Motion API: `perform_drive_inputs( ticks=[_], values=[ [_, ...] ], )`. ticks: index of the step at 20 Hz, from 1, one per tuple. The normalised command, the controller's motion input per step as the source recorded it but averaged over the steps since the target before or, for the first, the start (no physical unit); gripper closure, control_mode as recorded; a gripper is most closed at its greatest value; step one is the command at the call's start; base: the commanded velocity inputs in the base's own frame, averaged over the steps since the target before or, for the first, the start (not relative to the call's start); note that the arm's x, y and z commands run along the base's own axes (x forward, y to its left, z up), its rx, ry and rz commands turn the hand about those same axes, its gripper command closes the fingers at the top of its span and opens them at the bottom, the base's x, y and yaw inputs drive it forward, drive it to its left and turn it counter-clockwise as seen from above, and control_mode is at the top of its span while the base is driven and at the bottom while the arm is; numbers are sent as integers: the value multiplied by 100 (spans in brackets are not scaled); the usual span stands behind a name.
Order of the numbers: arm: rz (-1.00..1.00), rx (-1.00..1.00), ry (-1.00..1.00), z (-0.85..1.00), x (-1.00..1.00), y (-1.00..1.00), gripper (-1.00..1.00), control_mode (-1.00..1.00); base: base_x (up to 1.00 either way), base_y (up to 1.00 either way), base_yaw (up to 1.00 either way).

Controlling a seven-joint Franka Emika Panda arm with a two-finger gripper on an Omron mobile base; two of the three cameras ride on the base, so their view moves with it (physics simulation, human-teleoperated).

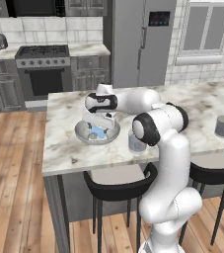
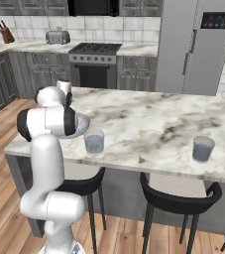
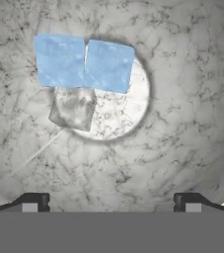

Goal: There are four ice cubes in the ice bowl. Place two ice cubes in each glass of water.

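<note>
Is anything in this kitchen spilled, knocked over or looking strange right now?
Nothing is spilled or tipped. Both glasses of water stand upright on the marble counter. One oddity: in the ice bowl two ice cubes are clear blue, while a third block beside them looks grey and marbled. The gripper hangs over the bowl.

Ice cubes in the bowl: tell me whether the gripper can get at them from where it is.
Probably yes. The gripper hangs open right over the ice bowl, and the ice cubes lie uncovered at its bottom, with nothing between them and the fingertips.

Ice bowl point(image 1: 84, 133) holds two touching pale-blue ice cubes point(image 3: 84, 64); two water glasses point(image 2: 94, 142) stand well apart.
</note>
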Motion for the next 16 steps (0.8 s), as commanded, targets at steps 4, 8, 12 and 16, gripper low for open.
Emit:
perform_drive_inputs(
  ticks=[4,8,12,16],
  values=[
    [-3,1,4,-18,0,15,-100,-100,0,0,0],
    [-5,2,4,-20,0,6,-100,-100,0,0,0],
    [-5,0,4,-19,0,0,-100,-100,0,0,0],
    [-6,0,2,-11,1,0,-100,-100,0,0,0]
  ],
)
